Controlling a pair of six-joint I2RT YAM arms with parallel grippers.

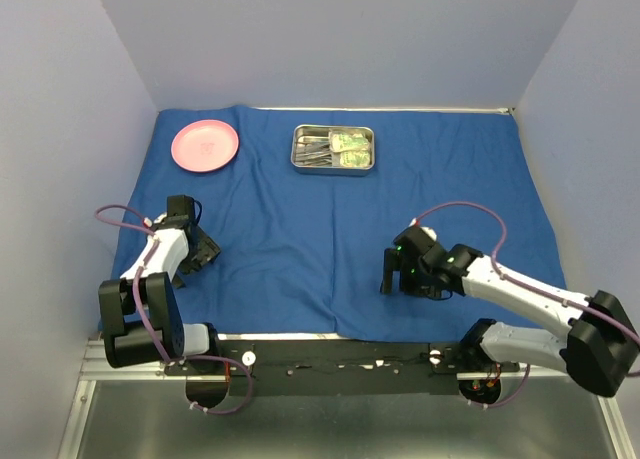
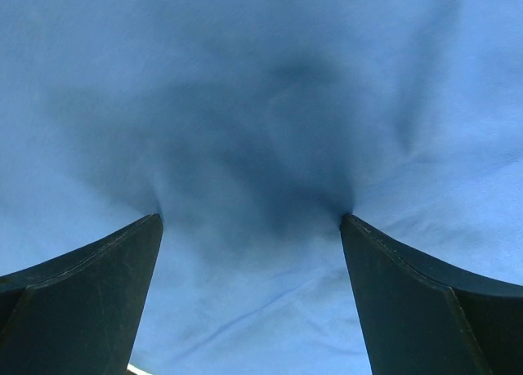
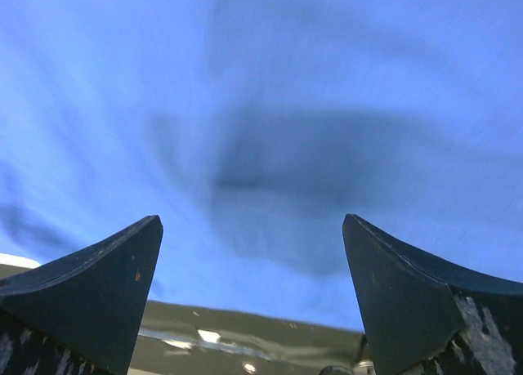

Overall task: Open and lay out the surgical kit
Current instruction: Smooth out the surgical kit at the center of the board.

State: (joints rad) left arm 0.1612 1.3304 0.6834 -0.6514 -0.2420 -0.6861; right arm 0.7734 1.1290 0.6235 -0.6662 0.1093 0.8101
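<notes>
Both grippers have their fingers spread wide and hold nothing. The left gripper [image 2: 252, 218] has its fingertips [image 2: 151, 224] touching the cloth [image 1: 300, 229], which puckers between them. The right gripper [image 3: 252, 220] is low over the cloth's near edge; contact cannot be told. The tray [image 1: 330, 172], holding forceps [image 1: 315, 151] and packets [image 1: 352, 149], sits on the cloth well beyond both grippers. A pink plate [image 1: 205, 145] lies beyond the left fingers.
</notes>
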